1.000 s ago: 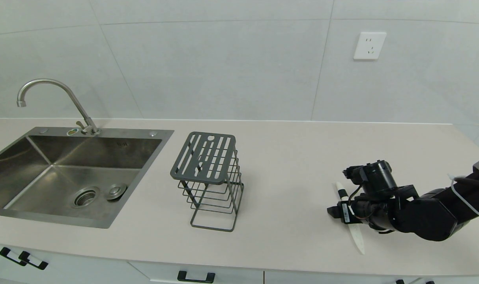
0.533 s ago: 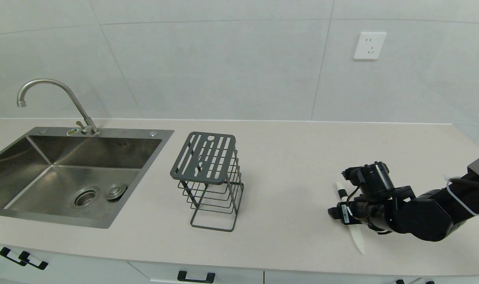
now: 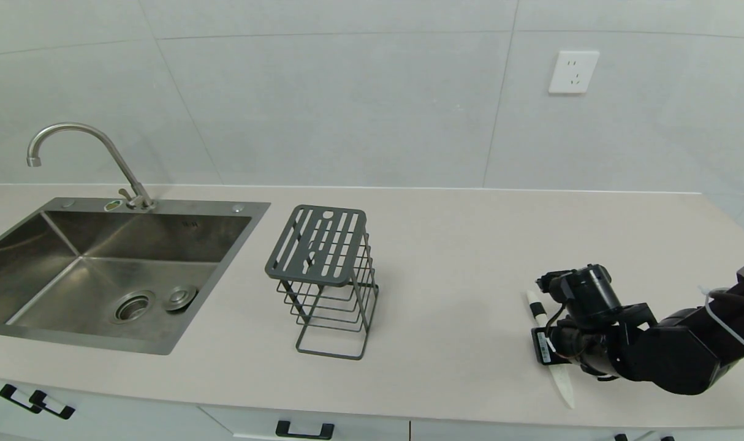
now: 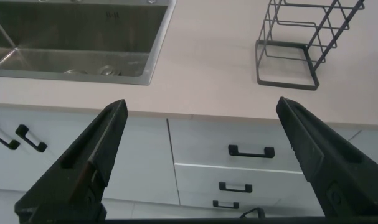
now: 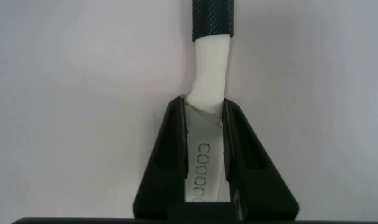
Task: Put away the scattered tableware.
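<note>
At the near right of the table (image 3: 458,245), the right hand (image 3: 545,348) is clamped on the white utensil (image 3: 563,384). Both have shifted slightly nearer and rightward, so the grip is judged secure. Carry to the rack (image 3: 323,269) remains outstanding. The left hand (image 4: 201,115) gapes wide, holding nothing.

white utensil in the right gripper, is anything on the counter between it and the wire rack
Nothing visible does. The right gripper is shut on the white utensil, and only open countertop lies between it and the wire rack to its left.
</note>
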